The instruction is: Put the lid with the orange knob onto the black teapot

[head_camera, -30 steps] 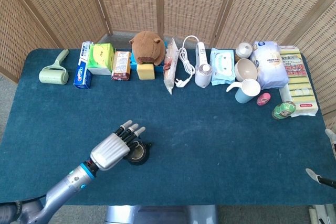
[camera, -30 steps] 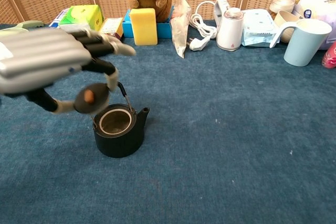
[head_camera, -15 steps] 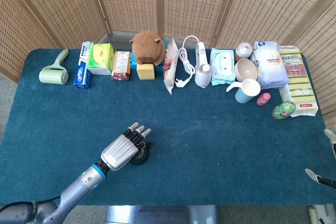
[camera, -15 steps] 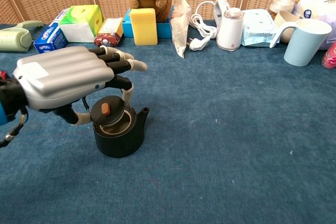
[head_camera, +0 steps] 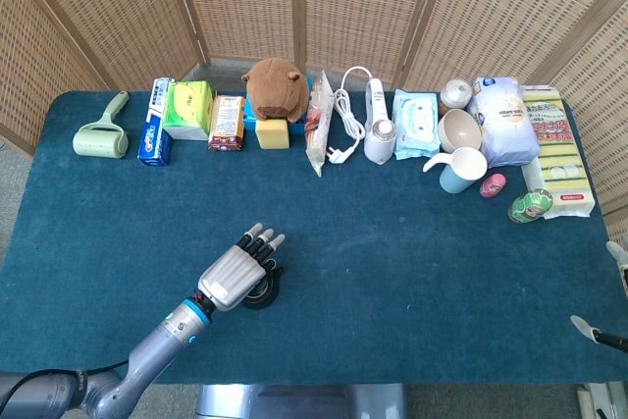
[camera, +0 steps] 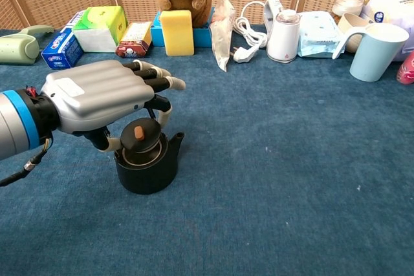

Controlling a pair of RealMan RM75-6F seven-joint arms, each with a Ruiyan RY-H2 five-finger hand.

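The black teapot (camera: 149, 171) stands on the blue table near the front left, also seen from above as the teapot (head_camera: 265, 291). My left hand (camera: 97, 103) hovers just over it and pinches the black lid with the orange knob (camera: 140, 135) between thumb and a finger. The lid is tilted at the pot's mouth, its low edge on or just above the rim. From the head view the left hand (head_camera: 235, 276) covers most of the pot. Only slivers of my right hand (head_camera: 597, 333) show at the table's right edge.
A row of items lines the back edge: lint roller (head_camera: 101, 135), toothpaste box (head_camera: 155, 134), green box (head_camera: 189, 108), plush toy (head_camera: 274, 87), yellow sponge (camera: 176, 31), white appliance (camera: 283, 34), blue cup (camera: 376, 51), wipes pack (head_camera: 416, 123). Bare cloth lies right of the teapot.
My left hand has come down and slid toward the teapot, bringing the lid from beside and above the mouth onto the opening.
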